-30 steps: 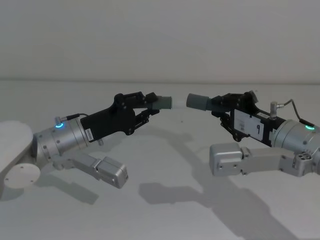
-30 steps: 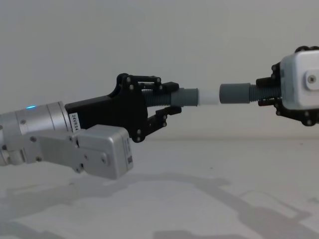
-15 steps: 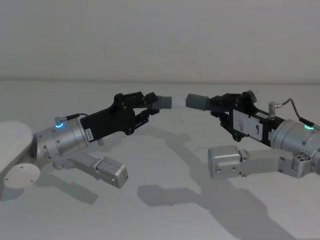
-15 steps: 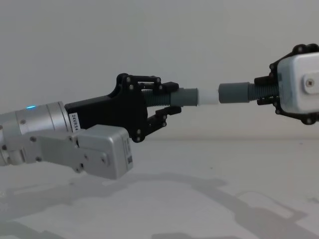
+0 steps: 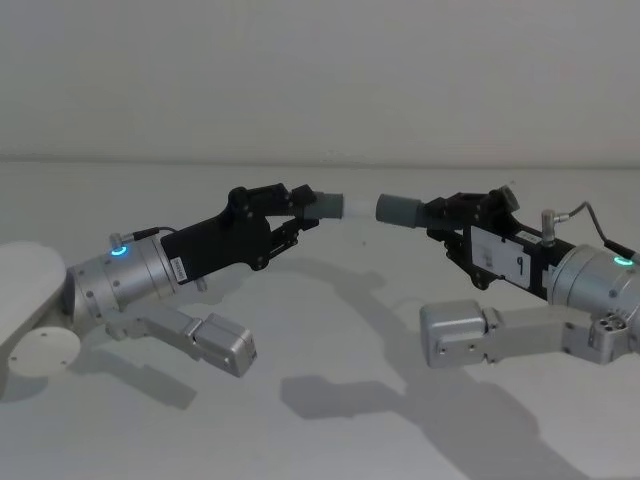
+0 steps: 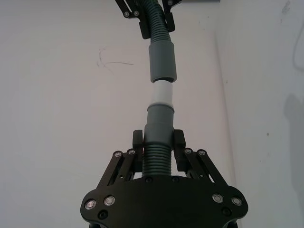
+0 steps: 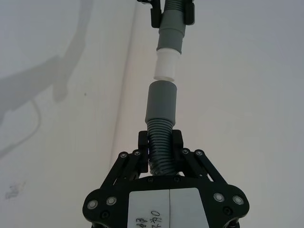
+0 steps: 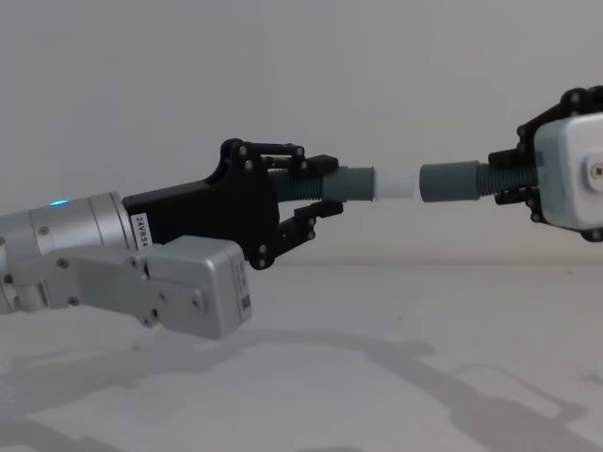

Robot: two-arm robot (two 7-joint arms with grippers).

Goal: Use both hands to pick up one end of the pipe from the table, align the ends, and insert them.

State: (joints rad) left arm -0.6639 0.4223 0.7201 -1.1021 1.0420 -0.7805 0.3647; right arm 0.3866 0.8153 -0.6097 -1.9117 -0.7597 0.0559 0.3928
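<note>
**Two cuffs facing, a small gap between**

The plain matte white table (image 5: 330,420) lay wide beneath me, with a pale wall behind it. My left black skeletal two-finger gripper (image 5: 300,212) was clenched on the corrugated part of the thin grey flexible hose (image 6: 156,159), just behind its smooth grey cuff with the narrower white tip (image 8: 394,184). That cuff stuck out past my fingertips and pointed toward my right side, its long axis about level in the chest view. My right black skeletal gripper (image 5: 440,215) was clamped on the ribbed hose the same way, right behind the plain darker hollow cuff (image 8: 448,181), which pointed back toward my left. The two cuffs stood nearly on one line, mouth to tip, close but apart, both held well above the table. My left arm reached forward and inward from the left, its silver cylindrical forearm (image 5: 125,280) slanting upward; my right arm came in from the right, mirrored.
</note>
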